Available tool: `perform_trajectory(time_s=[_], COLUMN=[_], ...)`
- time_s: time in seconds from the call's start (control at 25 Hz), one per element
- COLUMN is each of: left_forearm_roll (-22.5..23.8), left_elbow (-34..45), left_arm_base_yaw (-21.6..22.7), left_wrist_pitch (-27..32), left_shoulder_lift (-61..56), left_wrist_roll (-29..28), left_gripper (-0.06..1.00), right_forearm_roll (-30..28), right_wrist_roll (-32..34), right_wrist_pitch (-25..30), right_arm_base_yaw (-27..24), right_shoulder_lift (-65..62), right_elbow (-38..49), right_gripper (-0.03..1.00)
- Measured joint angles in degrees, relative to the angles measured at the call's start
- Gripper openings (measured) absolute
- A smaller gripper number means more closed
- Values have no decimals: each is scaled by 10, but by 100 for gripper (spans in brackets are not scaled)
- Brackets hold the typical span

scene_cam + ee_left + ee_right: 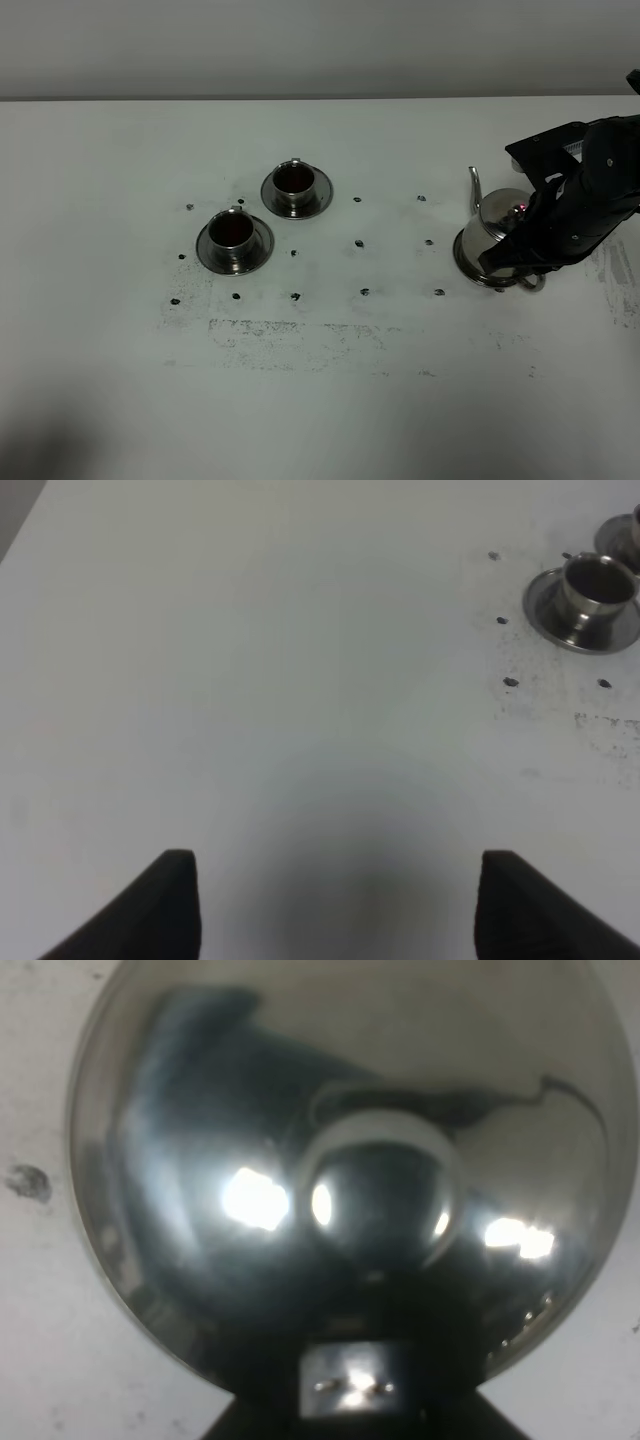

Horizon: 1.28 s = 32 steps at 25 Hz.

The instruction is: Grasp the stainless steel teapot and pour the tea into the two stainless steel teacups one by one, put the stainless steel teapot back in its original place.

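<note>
The stainless steel teapot point(497, 228) stands upright at the right on its flat steel base point(464, 262), spout pointing away. My right gripper point(528, 266) reaches in from the right and is shut on the pot's loop handle. The right wrist view is filled by the domed lid point(200, 1110) and its knob point(375, 1195), with the gripper point(350, 1405) at the handle's mount. The two teacups point(296, 180) point(233, 232) stand on their saucers at centre left and hold dark tea. My left gripper point(340, 905) is open and empty over bare table, with one cup point(596, 588) far from it.
The white table point(330, 400) carries small dark marker dots point(360, 243) and scuffed grey smears point(290, 335) in front of the cups. A second cup's saucer point(622, 532) shows at the edge of the left wrist view. The left arm is outside the exterior view.
</note>
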Motion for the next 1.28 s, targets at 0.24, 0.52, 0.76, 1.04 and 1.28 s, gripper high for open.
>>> perform_trajectory(time_s=[0.24,0.52,0.76,1.04,1.28], left_forearm_roll=[0,0,0,0,0], left_elbow=[0,0,0,0,0], left_arm_base_yaw=[0,0,0,0,0], left_wrist_pitch=[0,0,0,0,0], left_shoulder_lift=[0,0,0,0,0], left_wrist_roll=[0,0,0,0,0], left_gripper=[56,56,56,56,56], right_forearm_roll=[0,0,4,0,21], right_wrist_roll=[0,-5,-5,-5,-5], right_wrist_pitch=[-9,-14,50,63,78], right_arm_base_yaw=[0,0,-8,-59,-63], right_shoulder_lift=[-1,-61,-161,-372,-532], right_elbow=[0,0,7,110,200], right_gripper=[50,68,64,50,38])
